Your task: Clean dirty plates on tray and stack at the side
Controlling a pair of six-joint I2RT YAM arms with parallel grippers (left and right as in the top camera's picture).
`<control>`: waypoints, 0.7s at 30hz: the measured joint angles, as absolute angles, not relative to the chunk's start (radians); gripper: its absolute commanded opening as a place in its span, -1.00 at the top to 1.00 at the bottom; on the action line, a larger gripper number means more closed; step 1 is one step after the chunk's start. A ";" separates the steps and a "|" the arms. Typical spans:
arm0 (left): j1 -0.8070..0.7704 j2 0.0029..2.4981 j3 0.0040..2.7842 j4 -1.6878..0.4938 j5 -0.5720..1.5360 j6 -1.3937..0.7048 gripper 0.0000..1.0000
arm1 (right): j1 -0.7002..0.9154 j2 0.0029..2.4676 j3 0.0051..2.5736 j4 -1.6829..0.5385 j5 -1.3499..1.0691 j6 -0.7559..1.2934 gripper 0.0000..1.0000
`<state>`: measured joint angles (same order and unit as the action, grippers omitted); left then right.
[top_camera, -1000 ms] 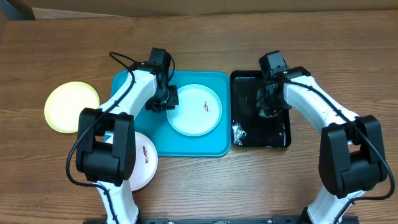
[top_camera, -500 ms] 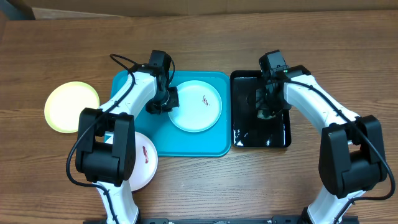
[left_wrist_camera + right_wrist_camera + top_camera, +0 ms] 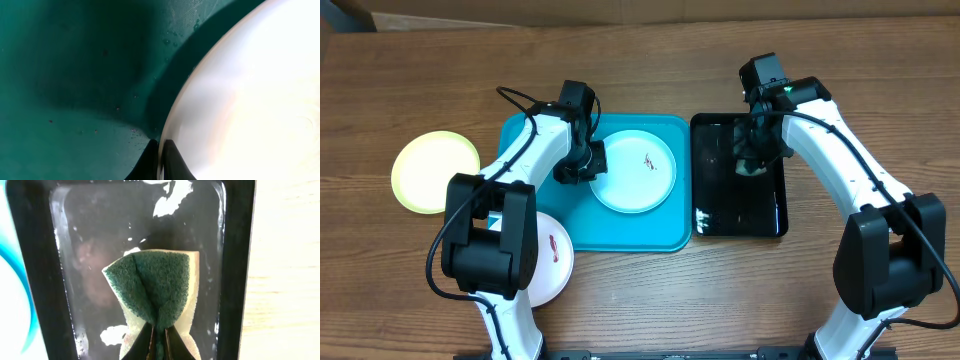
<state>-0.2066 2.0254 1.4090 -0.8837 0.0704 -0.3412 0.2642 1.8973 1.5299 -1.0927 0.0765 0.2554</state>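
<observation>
Teal rectangular plastic tray at centre holds a smeared pale round plate. Left gripper pinches its 9 o'clock rim, likely steadying it. Right gripper, at 3 o'clock, clamps a green sponge over a glossy black tray, probably wetting it.

pale blue round plastic plate, small reddish smear, inside large teal rectangular plastic tray; yellow round plate well left of tray; white round plate, red smear, just beside tray's near-left corner
</observation>
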 measured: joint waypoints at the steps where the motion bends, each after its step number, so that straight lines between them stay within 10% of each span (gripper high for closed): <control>1: -0.207 2.025 1.409 -0.884 0.070 -0.340 0.91 | 0.264 1.897 1.530 -1.095 0.075 0.253 0.93; 21: -0.207 2.025 1.409 -0.883 0.070 -0.340 0.92 | 0.264 1.897 1.530 -1.122 0.059 0.234 0.93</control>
